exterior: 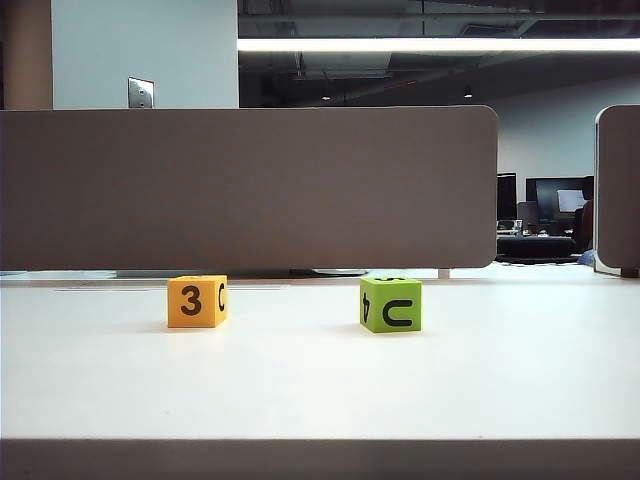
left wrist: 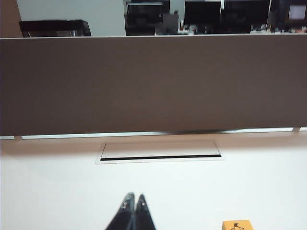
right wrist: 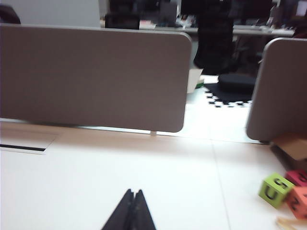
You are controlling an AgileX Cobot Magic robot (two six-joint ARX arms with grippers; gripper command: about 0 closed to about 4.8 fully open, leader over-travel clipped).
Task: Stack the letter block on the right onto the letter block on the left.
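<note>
A grey partition panel (exterior: 250, 185) ran across the back of the white table (exterior: 320, 380), with a second panel (exterior: 618, 190) at the far right edge. In the exterior view neither arm appeared. The orange letter block (exterior: 197, 301) sat on the left of the table and the green letter block (exterior: 391, 304) on the right, well apart, both resting flat on the tabletop.

The left gripper (left wrist: 134, 197) hung above bare table with its fingers pressed together, holding nothing; the orange block showed only as a corner at the frame edge beside it. The right gripper (right wrist: 134, 192) was likewise pinched shut and empty, over open tabletop. In the right wrist view a green block (right wrist: 277, 189) lay off to the side, next to red and orange blocks (right wrist: 298, 189) and a cardboard box (right wrist: 293, 146); whether that green block was the task's own, I could not tell.

The likely risk: those spare blocks might draw the right gripper to the wrong piece. The closed fingers would also have to spread before descending, or they would knock the green block aside. An off-centre placement could tip the stack.

The orange block read "3" in front and "C" on its side. The green block showed a "4" and a "U", both turned sideways.
</note>
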